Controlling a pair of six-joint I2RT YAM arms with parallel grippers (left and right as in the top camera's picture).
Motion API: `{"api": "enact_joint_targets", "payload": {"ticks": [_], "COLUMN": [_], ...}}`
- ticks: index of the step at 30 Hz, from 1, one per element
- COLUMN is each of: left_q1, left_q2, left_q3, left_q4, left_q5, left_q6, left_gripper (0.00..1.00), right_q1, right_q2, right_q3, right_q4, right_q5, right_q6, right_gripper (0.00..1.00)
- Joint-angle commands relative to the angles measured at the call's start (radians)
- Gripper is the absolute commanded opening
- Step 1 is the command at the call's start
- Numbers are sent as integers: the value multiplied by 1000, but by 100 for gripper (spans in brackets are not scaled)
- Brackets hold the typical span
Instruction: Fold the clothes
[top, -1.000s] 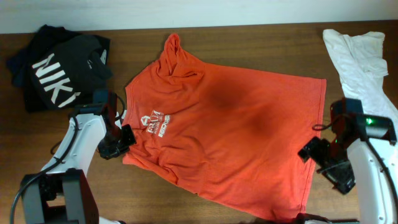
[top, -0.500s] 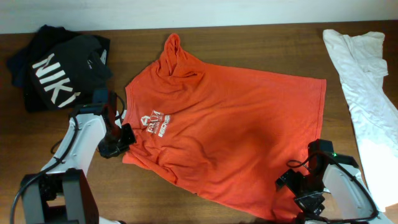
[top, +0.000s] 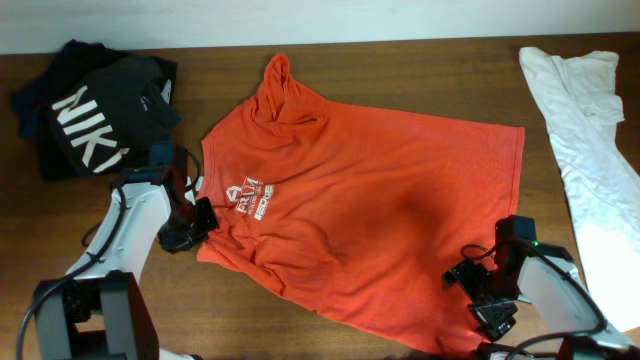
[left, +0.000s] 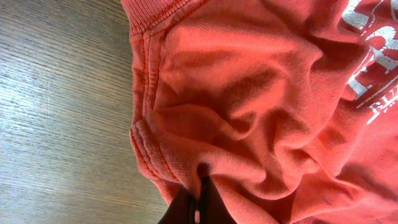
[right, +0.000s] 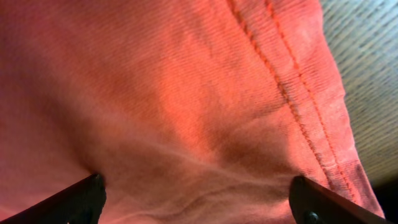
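The clothes, an orange-red T-shirt (top: 370, 200) with white lettering (top: 250, 197), lie spread across the brown table, collar toward the left. My left gripper (top: 200, 222) is shut on a bunched fold of the shirt's left edge near the sleeve. In the left wrist view its dark fingers (left: 186, 208) pinch the orange-red cloth (left: 249, 106). My right gripper (top: 478, 295) sits over the shirt's near right corner, open. In the right wrist view its gripper (right: 199, 193) has both fingertips (right: 87, 193) wide apart on the cloth (right: 186, 93), beside the stitched hem (right: 292, 99).
A pile of black shirts (top: 95, 115) with large white letters lies at the far left corner. A white garment (top: 585, 120) stretches along the right side. Bare wood (top: 420, 70) shows beyond the shirt and near the left arm.
My right arm has swung from beside the shirt's right hem down onto its near right corner, gripper still open. The left gripper has kept its hold and place.
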Motion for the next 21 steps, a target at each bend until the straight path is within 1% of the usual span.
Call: {"api": "enact_joint_targets", "payload": {"ticks": [1,2,3,4,5,6,7,8,9,10,14,15,18,21], "left_q1": [7,7,7,7,7,7,7,7,6,6,6,6,6,6], "left_q2": [2,2,2,2,2,2,2,2,1,-3,-76,-97,-165,-173], "left_q3": [14,14,14,14,14,14,14,16,25,39,129,134,135,134], "left_q4": [2,2,2,3,3,3,5,6,5,2,-73,-73,-68,-3], "left_q5": [-3,-3,-3,-3,-3,-3,-3,-3,-3,2,2,2,2,6], "left_q6": [0,0,1,0,0,1,1,1,2,22,35,35,34,34], "left_gripper": [1,1,1,1,1,1,1,1,1,1,1,1,1,1], "right_q1": [-6,-6,-6,-6,-6,-6,-7,-7,-7,-7,-7,-7,-7,-7], "right_q2": [82,99,116,125,127,127,127,127,127,127,127,127,127,128], "right_q3": [-16,-16,-16,-16,-15,-8,2,23,73,113,374,418,508,519], "right_q4": [73,79,88,91,93,92,86,68,31,2,-182,-206,-222,-184], "right_q5": [65,70,71,69,69,69,69,69,71,83,185,190,190,190], "right_q6": [74,78,79,80,80,79,79,79,78,78,63,63,35,29], "right_gripper": [97,94,75,60,37,25,17,16,13,11,10,5,4,4]}}
